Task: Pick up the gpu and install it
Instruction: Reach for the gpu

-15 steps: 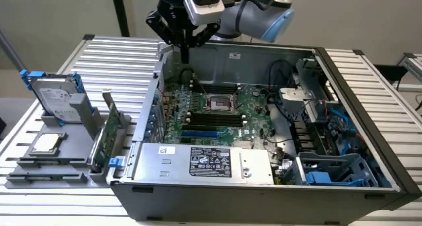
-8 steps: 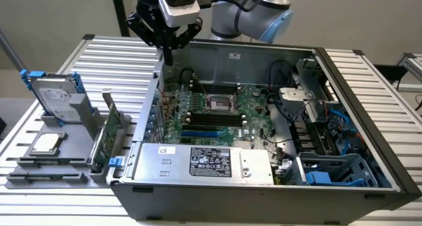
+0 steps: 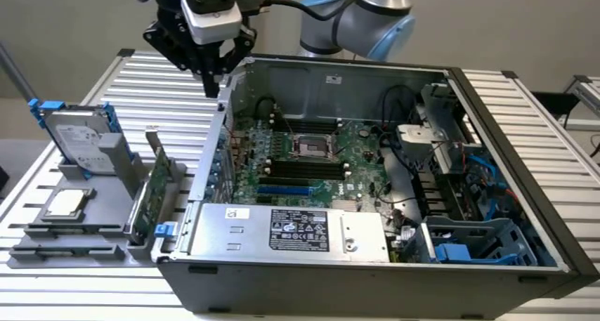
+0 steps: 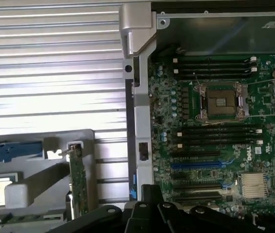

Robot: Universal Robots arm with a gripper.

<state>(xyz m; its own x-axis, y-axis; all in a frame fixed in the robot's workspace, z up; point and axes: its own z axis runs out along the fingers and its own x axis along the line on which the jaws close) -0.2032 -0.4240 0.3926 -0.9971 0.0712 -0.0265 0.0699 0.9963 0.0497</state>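
Note:
The gpu stands on its edge in a slot of the grey holder at the exterior view's left, just outside the case wall. It is a thin green board with a silver bracket at its far end. The wrist view shows the gpu edge-on in the same holder. My gripper hangs shut and holds nothing. It is above the case's back corner, well behind and above the gpu. Its black fingers reach in at the edge of the wrist view, over the motherboard.
The open computer case lies on a slatted table, with the motherboard, a silver power supply and blue drive cages inside. The holder also carries a silver hard drive in a blue frame and a processor chip.

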